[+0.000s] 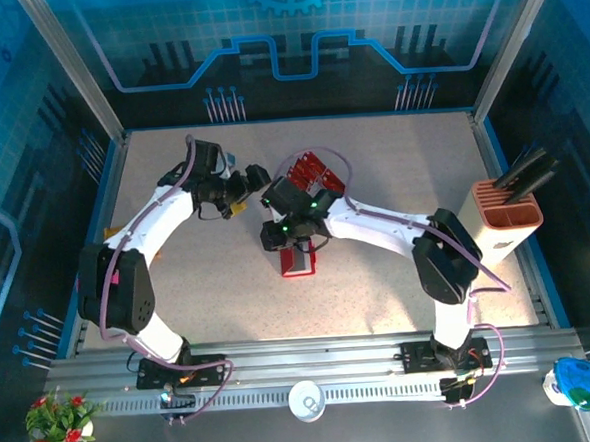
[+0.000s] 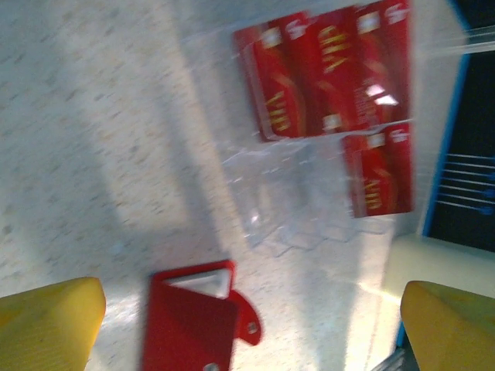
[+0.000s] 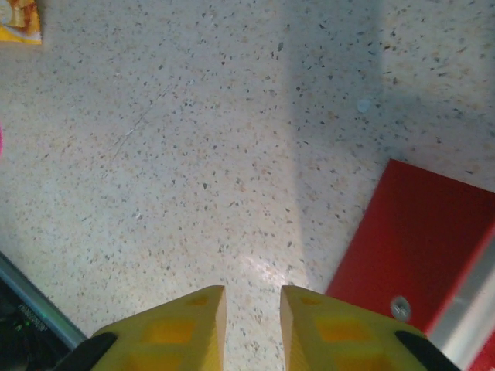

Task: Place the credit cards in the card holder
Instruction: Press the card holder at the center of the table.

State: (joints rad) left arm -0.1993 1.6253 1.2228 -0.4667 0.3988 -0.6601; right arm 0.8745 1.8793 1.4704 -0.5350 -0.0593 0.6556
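Right gripper (image 3: pixel 251 297) is hovering low over the speckled worktop (image 3: pixel 193 154), its yellow fingers drawn nearly together with a slim gap and nothing between them. Left gripper (image 2: pixel 251 301) is hanging spread wide and empty above the task's things.

The card holder (image 3: pixel 410 239) is lying flat near the middle of the worktop, just to the right of the right gripper's fingers, with its snap tab showing. The credit cards (image 2: pixel 332 73) are lying beyond it, toward the far edge, fanned together over a clear plastic sleeve (image 2: pixel 294 209). Whether they are sitting on it or in it, I cannot tell.

Judging from this, the right arm is probably getting ready to work on the holder. Doing that well is likely asking for three things:

- The fingers need to be coming in square to the holder's long edge and catching the flap rather than pushing the whole holder along.
- The left gripper should be pinning the holder so it is not sliding.
- Each thin card should be tipped up by one edge before it is pinched, since a flat card is offering little to grip.
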